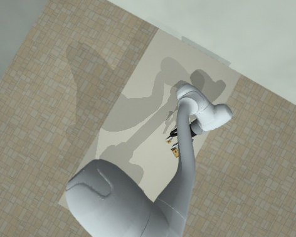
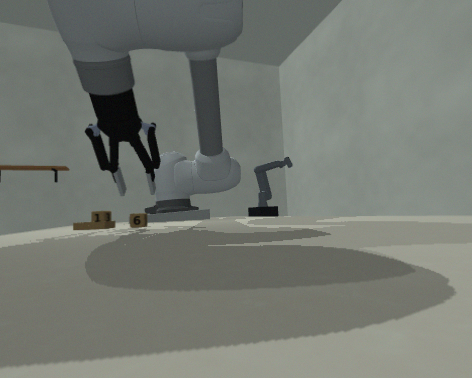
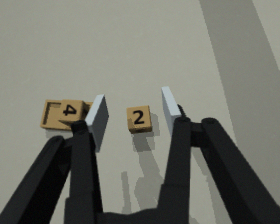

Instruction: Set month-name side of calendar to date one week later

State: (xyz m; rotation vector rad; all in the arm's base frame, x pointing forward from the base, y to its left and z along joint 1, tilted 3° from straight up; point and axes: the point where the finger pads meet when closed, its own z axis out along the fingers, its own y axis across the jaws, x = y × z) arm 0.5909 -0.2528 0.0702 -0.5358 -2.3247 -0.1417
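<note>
Partly, the claw (image 3: 130, 106) finger (image 3: 97, 116) hides the tray (image 3: 50, 116).

Below my fingers two small tan wooden cubes with black digits sit on the pale table. The loose cube (image 3: 139, 119) rests flat on the surface, its top face reading 2 and, from the exterior view, a side face reading 6 (image 2: 138, 220). To its left lies the shallow wooden tray (image 3: 50, 116), and in it sits the second cube (image 3: 71, 112), top face reading 4, side face reading 1 (image 2: 100, 217). The two cubes stand apart, with bare table between them.
</note>
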